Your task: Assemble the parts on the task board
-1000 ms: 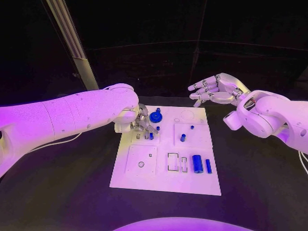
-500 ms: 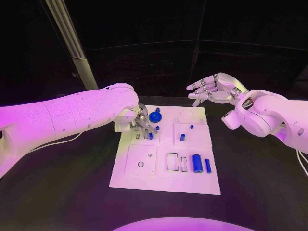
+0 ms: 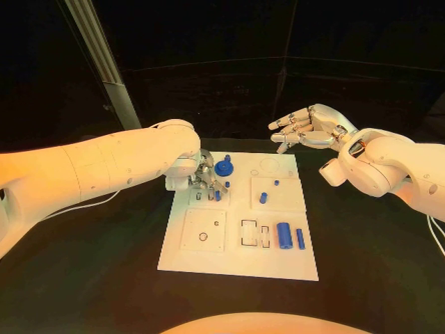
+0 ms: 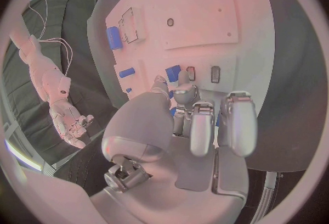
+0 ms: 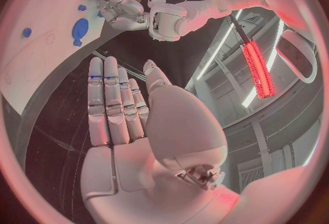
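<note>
Two hands, and very little has moved between them over the last second. The left hand [image 3: 195,174] stays low over the far left part of the task board [image 3: 211,263], its fingers [image 4: 194,125] curled down round a small blue peg [image 4: 172,73] that sits at a pair of narrow slots just ahead of its fingertips. From the left wrist view the thumb and nearest finger appear to close on that peg, so I judge it held, though the contact itself is partly hidden. Since the hand has not shifted from this spot, the insertion looks to be under way rather than finished.

The right hand [image 3: 308,128] has stayed in place near the board's far right corner; it hovers above the table with its fingers [image 5: 109,104] straight and apart, holding nothing. That stillness suggests it is keeping clear while the left hand works.

Just beside the left hand, on the side toward the right hand, stands the round blue knob [image 3: 224,168]. Nearer the robot, well apart from both hands, a blue cylinder [image 3: 284,236] and a thinner blue pin [image 3: 300,239] lie unplaced by an open rectangular recess.
</note>
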